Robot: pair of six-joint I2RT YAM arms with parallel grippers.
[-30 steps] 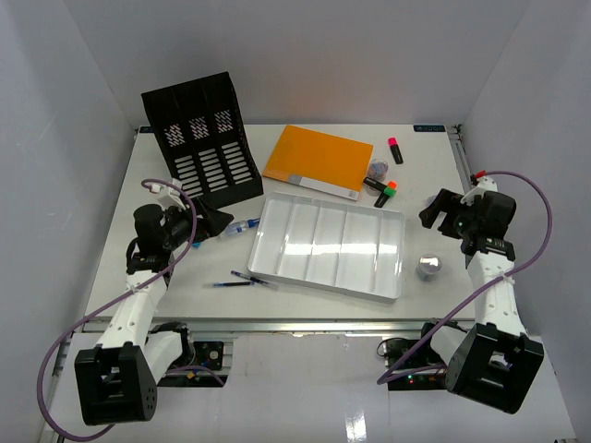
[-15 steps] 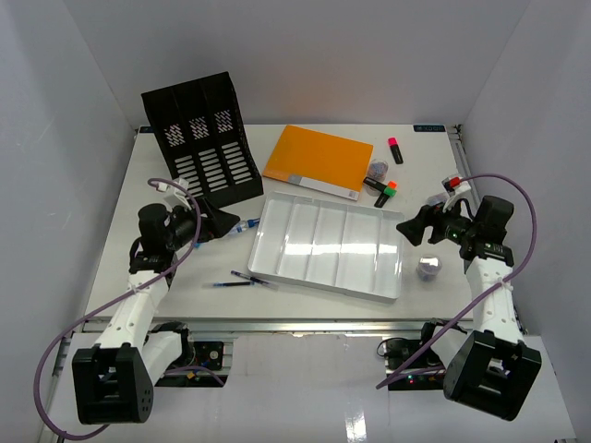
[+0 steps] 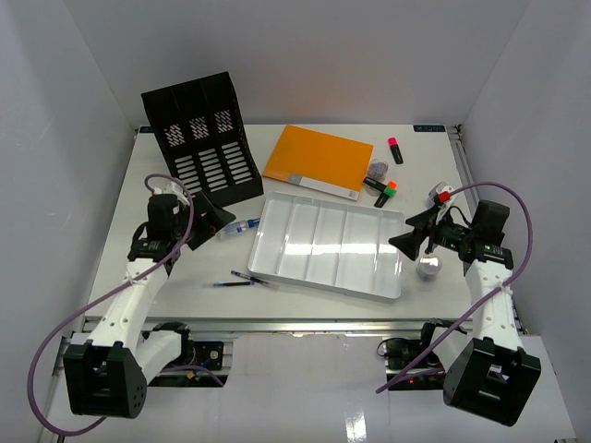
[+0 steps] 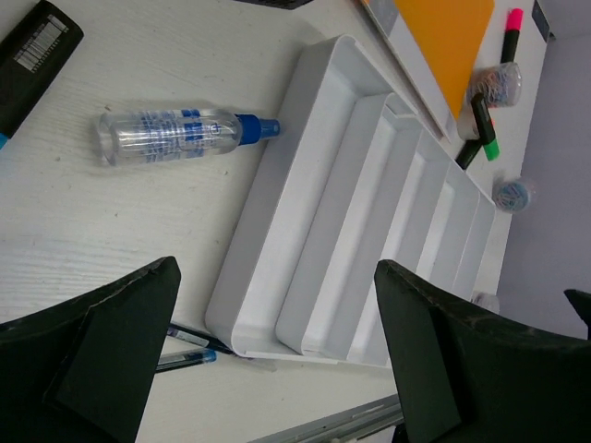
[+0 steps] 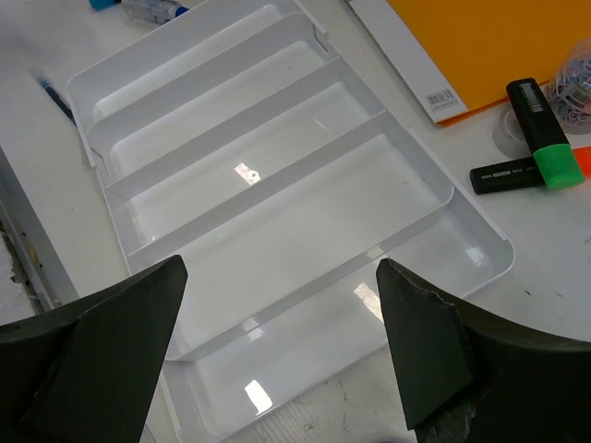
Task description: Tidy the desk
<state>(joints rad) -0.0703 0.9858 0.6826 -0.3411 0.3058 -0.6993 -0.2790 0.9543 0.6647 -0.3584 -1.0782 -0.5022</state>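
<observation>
R gripper (image 3: pixel 399 242) swings in from the right edge of the desk (image 3: pixel 425 152) to hang over the right end of the tray (image 3: pixel 332 245), jaws wide & empty, L gripper (image 3: pixel 218 220) nudges toward the spray bottle (image 4: pixel 175 134), also open w/ nothing held, so sorting's not begun, I reckon.
</observation>
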